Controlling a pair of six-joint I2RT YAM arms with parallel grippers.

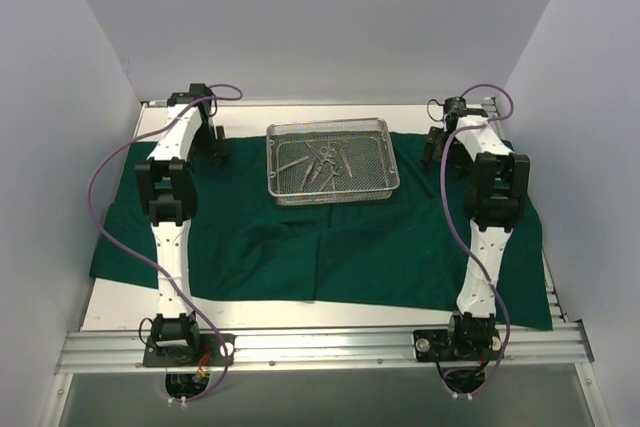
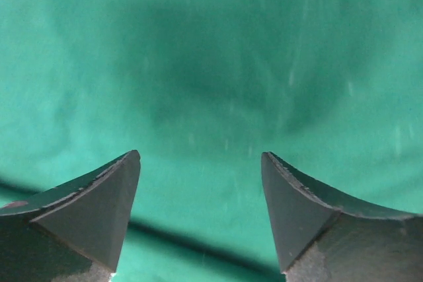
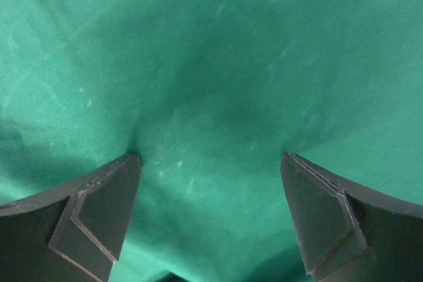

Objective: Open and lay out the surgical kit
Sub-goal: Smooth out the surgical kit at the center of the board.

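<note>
The left claw [image 2: 200, 160] and right claw [image 3: 210, 160] gape empty over the green drape [image 1: 350, 257], mesh tray [image 1: 330, 195] between them.

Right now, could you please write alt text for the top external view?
A silver wire-mesh tray holding several steel instruments sits on a spread dark green cloth. The left gripper and right gripper hang low near the cloth's far edge, one on each side of the tray, neither touching it.
</note>
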